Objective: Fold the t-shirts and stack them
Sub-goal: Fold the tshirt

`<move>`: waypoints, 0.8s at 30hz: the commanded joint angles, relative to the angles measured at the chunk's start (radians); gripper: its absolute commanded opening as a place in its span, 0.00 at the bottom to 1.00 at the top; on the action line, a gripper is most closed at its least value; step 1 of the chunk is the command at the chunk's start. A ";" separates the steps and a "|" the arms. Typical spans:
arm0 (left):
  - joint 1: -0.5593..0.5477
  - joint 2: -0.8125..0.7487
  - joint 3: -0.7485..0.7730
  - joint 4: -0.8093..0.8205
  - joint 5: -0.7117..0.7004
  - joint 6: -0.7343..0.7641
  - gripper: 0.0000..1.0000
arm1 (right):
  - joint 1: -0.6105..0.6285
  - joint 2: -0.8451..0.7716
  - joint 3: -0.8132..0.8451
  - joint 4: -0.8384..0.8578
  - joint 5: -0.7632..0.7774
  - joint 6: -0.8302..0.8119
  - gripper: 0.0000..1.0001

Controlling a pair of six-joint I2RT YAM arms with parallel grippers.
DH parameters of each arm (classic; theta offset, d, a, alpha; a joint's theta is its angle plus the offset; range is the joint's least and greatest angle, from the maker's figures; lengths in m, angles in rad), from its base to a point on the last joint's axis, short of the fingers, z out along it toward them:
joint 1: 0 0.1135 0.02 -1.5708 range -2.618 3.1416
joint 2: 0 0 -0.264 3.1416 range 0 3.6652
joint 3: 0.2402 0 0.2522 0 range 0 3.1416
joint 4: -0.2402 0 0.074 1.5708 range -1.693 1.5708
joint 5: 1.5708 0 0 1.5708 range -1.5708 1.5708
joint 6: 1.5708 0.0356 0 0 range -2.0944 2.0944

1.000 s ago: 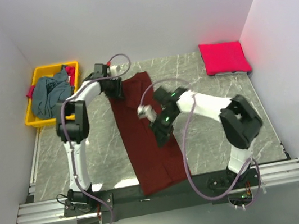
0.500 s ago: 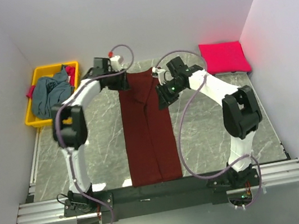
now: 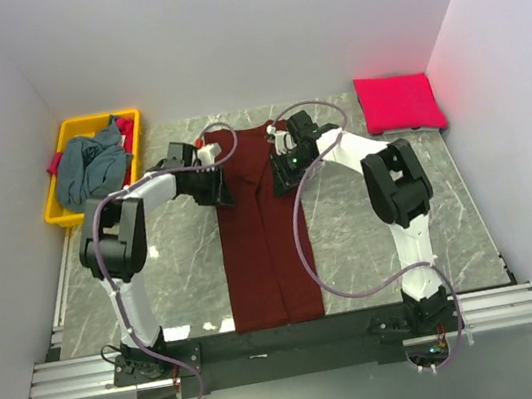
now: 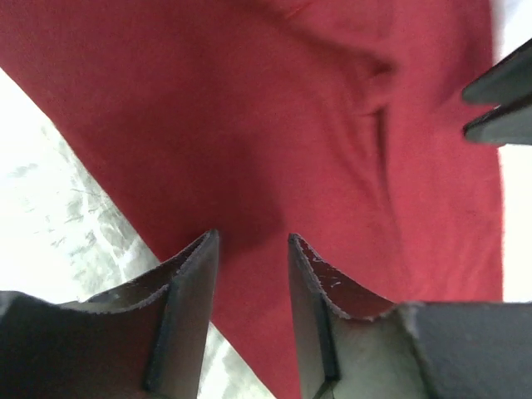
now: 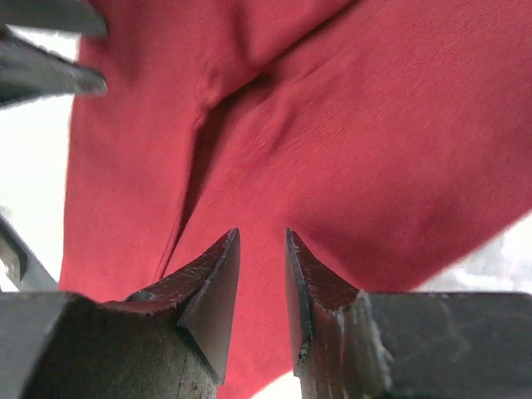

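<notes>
- Maroon t-shirt (image 3: 265,245), seen from above: it lies as a long narrow strip down the middle of the table (image 3: 383,232), its two sides turned in to meet along a lengthwise line. My left pincer (image 3: 218,185) is at its left edge near the far end, and my right pincer (image 3: 281,169) is opposite at the right edge. The pink-red shirt (image 3: 399,102) lies folded at the far right corner. The grey-blue shirt (image 3: 89,169) is heaped in the yellow bin (image 3: 91,120).
- Left wrist: my left pincer (image 4: 252,238) stands apart with nothing between the fingers. It is low over the cloth (image 4: 291,125), just inside the edge where marble shows.
- Right wrist: my right pincer (image 5: 262,234) shows a narrow gap. I see cloth (image 5: 382,150) through it, and none caught in it.
- Handling, as I judge it: this shirt is light, soft and limp. It will sag and trail when lifted, and the turned-in layers may slide apart. I would pinch every layer at both far corners together and keep the two sides level.
</notes>
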 commanded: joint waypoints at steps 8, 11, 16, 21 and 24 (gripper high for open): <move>0.027 0.197 0.161 0.001 0.013 -0.001 0.43 | -0.063 0.147 0.132 0.091 0.051 0.106 0.35; 0.050 0.246 0.204 0.001 0.025 -0.005 0.43 | -0.095 0.194 0.184 0.092 0.045 0.107 0.34; 0.058 0.292 0.264 -0.004 0.031 -0.013 0.44 | -0.124 0.306 0.359 0.050 -0.007 0.124 0.35; 0.058 0.314 0.312 -0.013 0.037 -0.021 0.46 | -0.126 0.371 0.497 0.017 0.011 0.123 0.35; 0.061 0.309 0.334 -0.022 0.042 -0.024 0.48 | -0.127 0.375 0.540 0.003 0.026 0.121 0.36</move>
